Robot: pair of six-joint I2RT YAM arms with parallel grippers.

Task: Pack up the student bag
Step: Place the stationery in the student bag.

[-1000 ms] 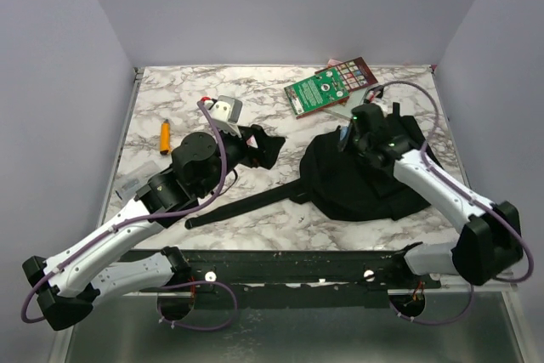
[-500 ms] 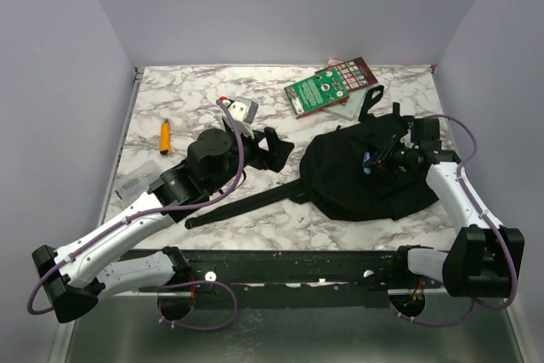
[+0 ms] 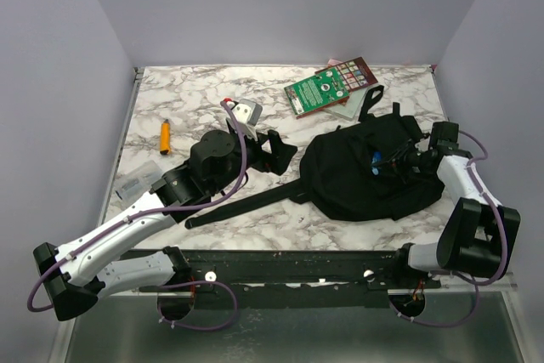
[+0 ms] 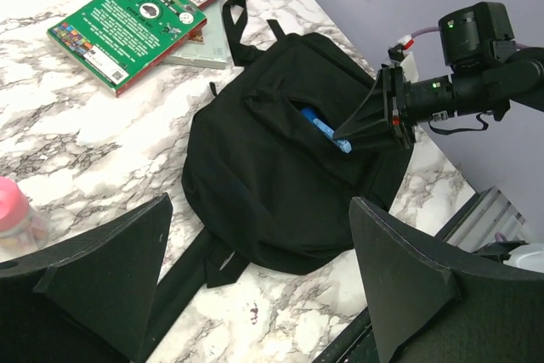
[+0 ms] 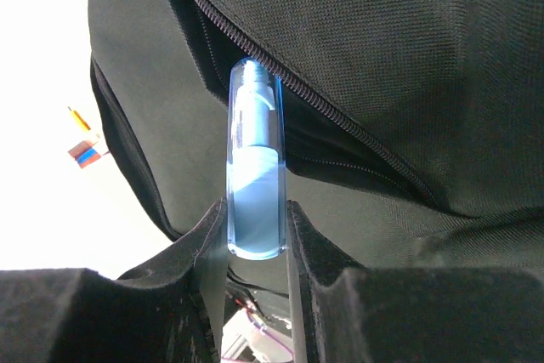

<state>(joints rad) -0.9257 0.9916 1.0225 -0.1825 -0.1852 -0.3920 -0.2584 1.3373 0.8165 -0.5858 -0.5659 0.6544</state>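
Student bag | right gripper swung to 3 o'clock, clamping blue tube at zipper: packing underway | left gripper fingers apart

Top view: a fixed camera set high behind both arm bases looks down and forward over the whole marbled desk, from a distance. Left wrist view: carried high above mid-desk, it faces the far right corner at middle range, its own left gripper framing the bottom edge with fingers spread wide. Right wrist view: pressed up against the student bag, it looks along the right gripper, so fabric and zip fill the frame. All three views share the bag's opening and the blue item pinched there. The top and left wrist views also share the green book and the right arm.
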